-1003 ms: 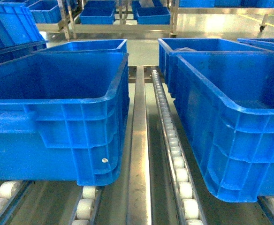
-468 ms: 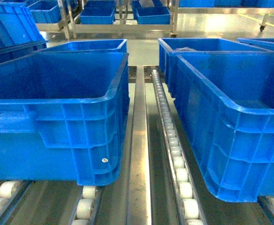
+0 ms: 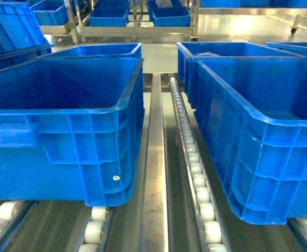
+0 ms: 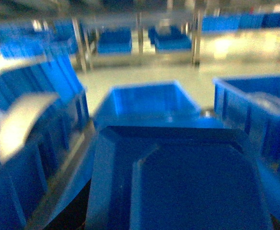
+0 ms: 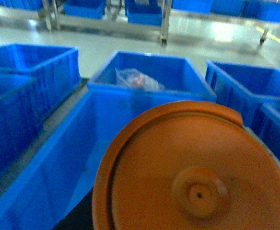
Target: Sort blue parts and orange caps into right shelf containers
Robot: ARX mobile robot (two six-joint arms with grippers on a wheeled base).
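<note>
A dark blue part [image 4: 188, 187] fills the lower half of the left wrist view. It hangs close under the camera, above a blue crate [image 4: 145, 103], held by my left gripper, whose fingers are hidden behind it. A round orange cap [image 5: 192, 177] with a raised centre hub fills the right wrist view. My right gripper holds it over a right shelf container [image 5: 68, 148], and its fingers are hidden too. In the head view the near right container [image 3: 279, 126] and the one behind it [image 3: 232, 50] stand open. Neither gripper shows there.
A large blue crate [image 3: 64, 113] stands at the left, with another behind it [image 3: 101, 51]. A steel rail and a line of white rollers [image 3: 193, 157] run between the crate rows. The far right crate holds a clear plastic bag [image 5: 137, 79]. More shelves with blue bins [image 3: 109, 16] stand across the aisle.
The head view has shifted very slightly, and the crates stay where they were. The left wrist view is blurred by motion.
</note>
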